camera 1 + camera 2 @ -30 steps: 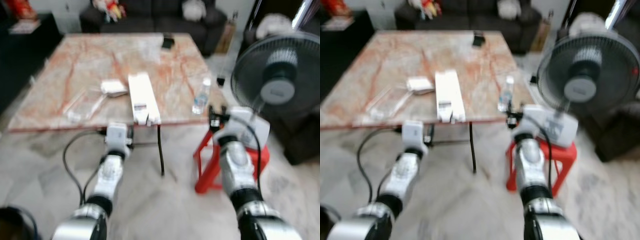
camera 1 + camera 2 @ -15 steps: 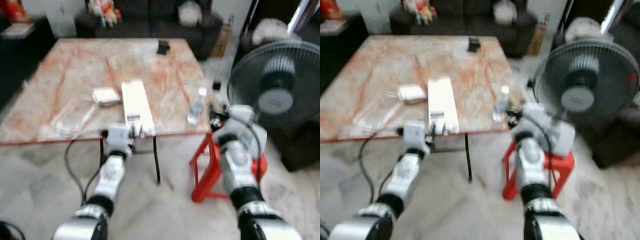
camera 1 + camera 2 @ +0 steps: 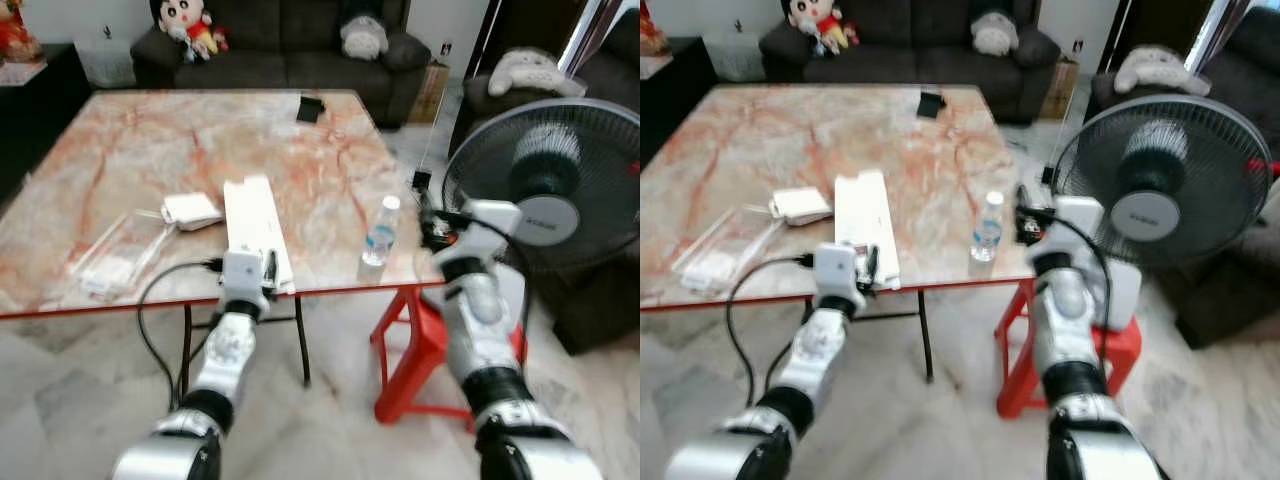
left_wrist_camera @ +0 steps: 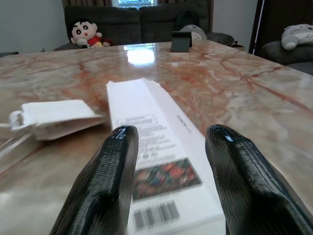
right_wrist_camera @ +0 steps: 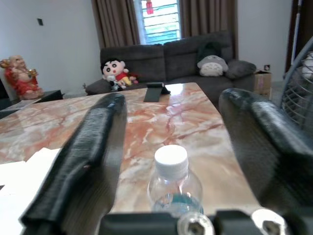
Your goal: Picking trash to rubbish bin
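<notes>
A long white carton [image 3: 255, 228] lies on the marble table [image 3: 130, 140], its near end at the front edge. My left gripper [image 4: 171, 134] is open right at that end, one black finger on each side of the carton [image 4: 156, 132]. A clear plastic bottle [image 3: 377, 238] with a white cap stands near the table's front right corner. My right gripper [image 5: 168, 105] is open just short of the bottle [image 5: 173, 181], which sits between its fingers' line of sight. A small white box [image 3: 192, 210] and a clear plastic package [image 3: 112, 256] lie left of the carton.
A standing fan [image 3: 545, 180] is close on my right, over a red stool [image 3: 420, 345]. A dark phone stand [image 3: 310, 108] sits at the table's far side. A dark sofa [image 3: 270, 45] with plush toys [image 3: 180, 20] lies beyond. Marble floor [image 3: 60, 400] spreads below.
The camera has moved forward and steadied; the table now sits nearer. Both grippers have come up to the table's front edge, left at the carton, right toward the bottle.
</notes>
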Available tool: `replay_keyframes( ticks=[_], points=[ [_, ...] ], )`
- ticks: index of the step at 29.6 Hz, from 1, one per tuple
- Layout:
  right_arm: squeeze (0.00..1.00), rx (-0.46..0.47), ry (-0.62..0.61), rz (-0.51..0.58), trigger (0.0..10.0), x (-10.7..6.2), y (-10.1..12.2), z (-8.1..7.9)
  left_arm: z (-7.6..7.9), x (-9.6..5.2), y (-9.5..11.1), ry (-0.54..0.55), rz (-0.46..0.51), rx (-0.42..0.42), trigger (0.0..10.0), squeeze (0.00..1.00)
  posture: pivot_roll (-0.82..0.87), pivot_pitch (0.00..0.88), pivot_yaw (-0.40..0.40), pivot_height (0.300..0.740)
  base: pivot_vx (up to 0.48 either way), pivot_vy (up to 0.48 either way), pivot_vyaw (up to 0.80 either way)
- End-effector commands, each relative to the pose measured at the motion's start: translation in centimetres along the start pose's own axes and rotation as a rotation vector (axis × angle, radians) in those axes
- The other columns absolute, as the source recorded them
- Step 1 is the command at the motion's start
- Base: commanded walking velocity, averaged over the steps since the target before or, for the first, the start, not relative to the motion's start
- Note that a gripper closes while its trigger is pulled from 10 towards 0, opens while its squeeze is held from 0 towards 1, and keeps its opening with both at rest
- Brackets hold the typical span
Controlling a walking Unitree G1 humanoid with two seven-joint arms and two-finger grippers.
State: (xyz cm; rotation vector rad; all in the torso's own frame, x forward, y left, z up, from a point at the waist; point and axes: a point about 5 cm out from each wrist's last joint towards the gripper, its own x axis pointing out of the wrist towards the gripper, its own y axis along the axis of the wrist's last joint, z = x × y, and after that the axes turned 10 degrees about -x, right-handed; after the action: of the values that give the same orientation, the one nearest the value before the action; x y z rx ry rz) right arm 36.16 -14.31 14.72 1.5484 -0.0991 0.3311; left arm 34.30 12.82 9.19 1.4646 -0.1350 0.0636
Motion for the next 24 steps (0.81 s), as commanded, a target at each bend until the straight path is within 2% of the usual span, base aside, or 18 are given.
replay_keyframes(
  ticks=[1, 13, 24],
  points=[
    [0.00, -0.021, -0.002, 0.032, 10.0, 0.3, 1.0, 0.7, 1.1, 0.1, 0.2, -0.016, 0.014, -0.026, 10.0, 0.00, -0.07, 0.014, -0.048, 0.740, 0.349, 0.000, 0.00],
    [0.00, 0.001, 0.055, 0.042, 10.0, 0.4, 1.3, -0.1, 1.1, 0.1, 0.2, -0.015, 0.018, -0.031, 10.0, 0.00, -0.07, 0.017, -0.050, 0.740, 0.351, 0.000, 0.00],
    [0.00, 0.024, 0.119, 0.029, 10.0, 0.2, 1.3, -0.9, 1.1, 0.0, 0.2, -0.014, 0.024, -0.036, 10.0, 0.00, -0.08, 0.023, -0.051, 0.740, 0.000, 0.000, 0.00]
  ],
)
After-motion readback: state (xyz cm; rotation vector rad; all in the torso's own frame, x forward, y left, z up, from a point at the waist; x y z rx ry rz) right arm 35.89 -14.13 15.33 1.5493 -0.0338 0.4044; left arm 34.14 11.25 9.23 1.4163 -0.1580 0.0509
